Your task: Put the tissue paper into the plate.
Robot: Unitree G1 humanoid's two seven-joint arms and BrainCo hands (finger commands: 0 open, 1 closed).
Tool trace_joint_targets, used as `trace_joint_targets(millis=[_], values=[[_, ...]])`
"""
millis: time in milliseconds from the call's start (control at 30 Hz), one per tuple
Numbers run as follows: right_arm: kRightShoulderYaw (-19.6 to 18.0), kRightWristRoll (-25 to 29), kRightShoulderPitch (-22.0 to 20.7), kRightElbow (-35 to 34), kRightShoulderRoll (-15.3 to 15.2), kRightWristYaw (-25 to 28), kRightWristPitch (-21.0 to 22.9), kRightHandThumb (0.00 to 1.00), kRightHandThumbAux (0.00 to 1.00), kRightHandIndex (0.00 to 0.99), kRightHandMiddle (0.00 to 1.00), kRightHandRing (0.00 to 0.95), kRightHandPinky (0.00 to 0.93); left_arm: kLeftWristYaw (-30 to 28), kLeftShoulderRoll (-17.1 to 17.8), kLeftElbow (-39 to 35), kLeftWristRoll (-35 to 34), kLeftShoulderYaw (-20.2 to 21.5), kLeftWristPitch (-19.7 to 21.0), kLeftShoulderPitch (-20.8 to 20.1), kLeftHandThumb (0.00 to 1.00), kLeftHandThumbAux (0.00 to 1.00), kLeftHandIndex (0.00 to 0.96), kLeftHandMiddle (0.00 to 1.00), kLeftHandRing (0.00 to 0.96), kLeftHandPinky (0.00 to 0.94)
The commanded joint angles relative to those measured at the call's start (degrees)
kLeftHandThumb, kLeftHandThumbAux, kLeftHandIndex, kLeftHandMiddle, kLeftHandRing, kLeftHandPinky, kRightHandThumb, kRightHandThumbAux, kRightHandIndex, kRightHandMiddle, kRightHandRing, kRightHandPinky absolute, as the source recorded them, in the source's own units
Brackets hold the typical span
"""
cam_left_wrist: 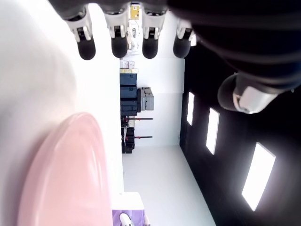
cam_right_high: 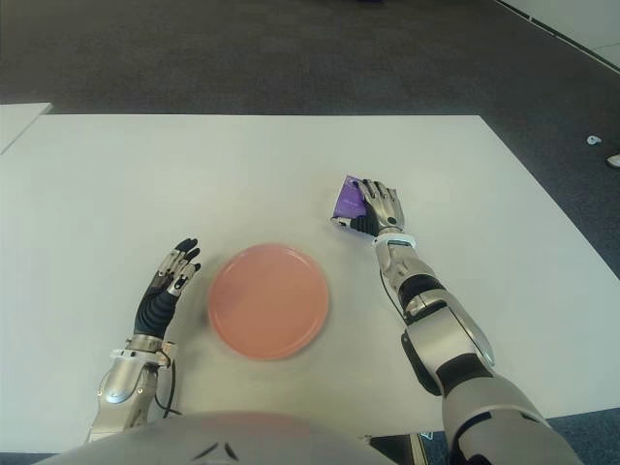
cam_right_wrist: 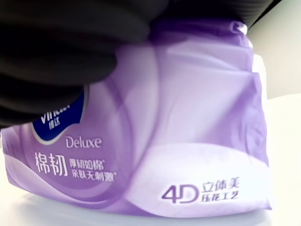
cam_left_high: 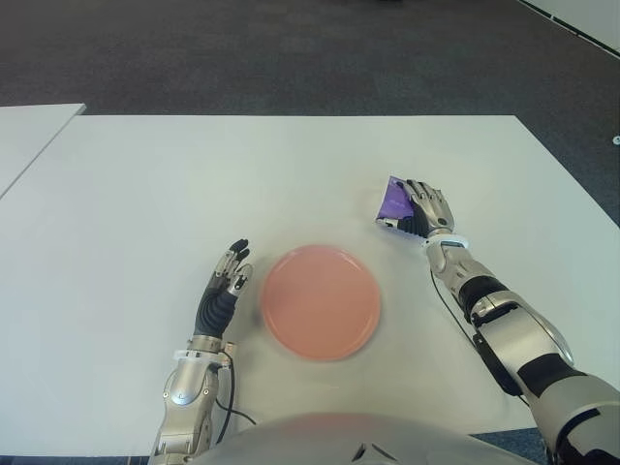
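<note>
Eye views: right hand (cam_left_high: 423,208) is on the purple tissue pack (cam_left_high: 393,200), right of the pink plate (cam_left_high: 321,301), apart from it | left wrist: left hand (cam_left_high: 225,284) spread, empty | right wrist: fingers are open around the pack; grasp, lift and placing remain.

White table (cam_left_high: 291,165), matte top; second white table (cam_left_high: 29,136) just beside, on its left; dark grey carpet floor (cam_left_high: 291,48) beyond.
</note>
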Motion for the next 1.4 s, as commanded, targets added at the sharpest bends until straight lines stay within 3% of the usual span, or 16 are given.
trace_joint_targets(millis=[33, 700, 1400], values=[[3.3, -0.8, 10.3, 7.3, 5.2, 12.3, 2.2, 0.218, 0.302, 0.0, 0.0, 0.0, 0.0, -1.0, 0.7, -1.5, -1.2, 0.3, 1.5, 1.4, 0.002, 0.369, 0.0, 0.0, 0.0, 0.0], [5.4, -2.0, 12.2, 7.8, 7.3, 16.5, 5.8, 0.212, 0.299, 0.0, 0.0, 0.0, 0.0, -1.8, 0.9, -8.6, -6.7, 0.0, 6.8, 5.6, 0.04, 0.365, 0.0, 0.0, 0.0, 0.0], [5.8, -1.8, 14.6, 7.6, 9.1, 17.8, 6.1, 0.247, 0.303, 0.0, 0.0, 0.0, 0.009, -1.7, 2.2, -15.3, -9.1, 0.6, 11.5, 9.8, 0.079, 0.316, 0.0, 0.0, 0.0, 0.0]])
